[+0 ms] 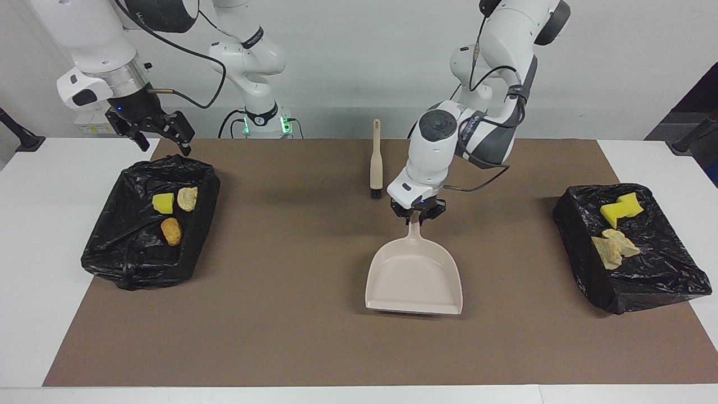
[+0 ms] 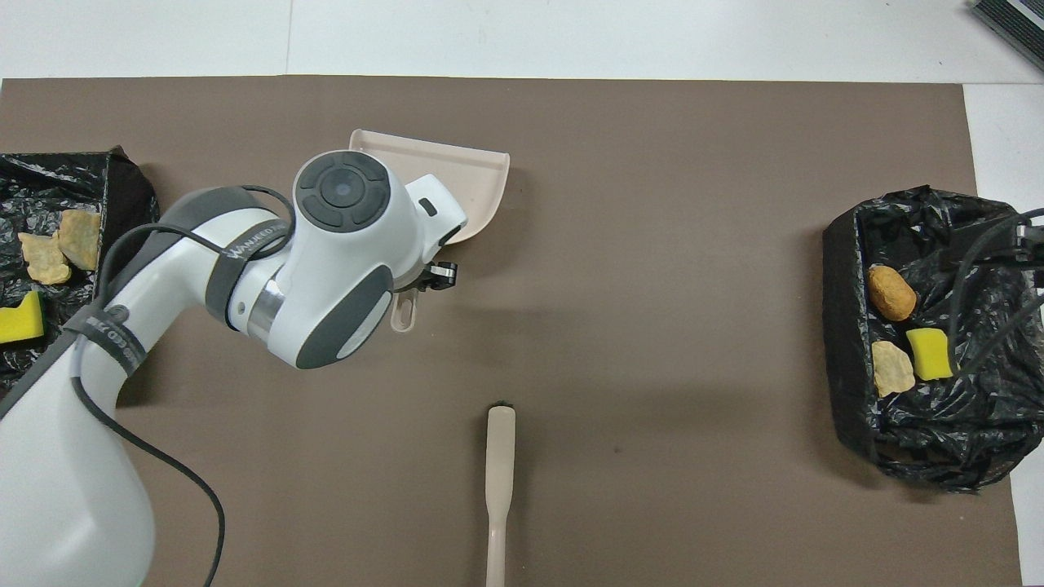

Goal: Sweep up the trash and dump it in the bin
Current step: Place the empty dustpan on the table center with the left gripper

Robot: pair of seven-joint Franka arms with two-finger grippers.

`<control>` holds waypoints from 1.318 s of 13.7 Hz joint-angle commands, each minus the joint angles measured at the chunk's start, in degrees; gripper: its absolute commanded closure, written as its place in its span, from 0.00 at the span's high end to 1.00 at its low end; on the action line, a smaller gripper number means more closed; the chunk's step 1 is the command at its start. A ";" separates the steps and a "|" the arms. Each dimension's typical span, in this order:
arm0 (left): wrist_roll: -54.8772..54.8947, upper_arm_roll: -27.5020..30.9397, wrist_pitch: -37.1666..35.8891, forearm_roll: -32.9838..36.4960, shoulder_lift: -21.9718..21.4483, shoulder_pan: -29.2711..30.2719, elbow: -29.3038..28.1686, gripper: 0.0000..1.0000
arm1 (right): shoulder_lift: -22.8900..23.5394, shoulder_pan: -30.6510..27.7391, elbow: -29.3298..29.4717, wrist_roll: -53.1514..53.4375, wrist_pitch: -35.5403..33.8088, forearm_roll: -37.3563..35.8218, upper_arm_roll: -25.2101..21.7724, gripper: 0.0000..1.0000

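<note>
Over the brown mat that covers the middle of the table, the beige dustpan is held in the air near the centre, its handle pointing toward the robots and its wide mouth pointing away from them. The left tool is clamped together on the dustpan's handle, just above the pan.

The brush lies on the mat nearer to the robots than the dustpan, untouched, its black bristle end toward the dustpan and its thin handle toward the robots' bases.

The trash is all off the mat, inside two bins lined with black bags. In the bin toward the left arm's end of the table from the dustpan lie a yellow sponge chunk and tan crumpled scraps, the sponge nearer to the robots than the scraps. In the bin toward the right arm's end of the table from the dustpan lie a smaller yellow chunk, a pale tan lump touching or just beside it, and an orange bread-like lump farther from the robots than those two.

The right tool hangs in the air high over the inside of that bin, its fingers spread apart and gripping nothing.
</note>
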 commanded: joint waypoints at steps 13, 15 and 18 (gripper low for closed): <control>-6.93 -1.34 3.98 -1.13 4.71 -3.37 -2.47 1.00 | -2.58 -0.45 -3.98 -5.31 0.90 -1.04 0.56 1.00; -6.67 -0.38 1.17 -1.13 0.86 -3.37 -2.47 1.00 | -2.58 -0.37 -3.98 -5.31 0.72 -1.04 0.56 1.00; -2.38 3.48 -13.12 -1.13 -7.31 -3.63 -3.43 1.00 | -2.49 0.07 -3.11 -5.40 0.37 -0.96 0.04 1.00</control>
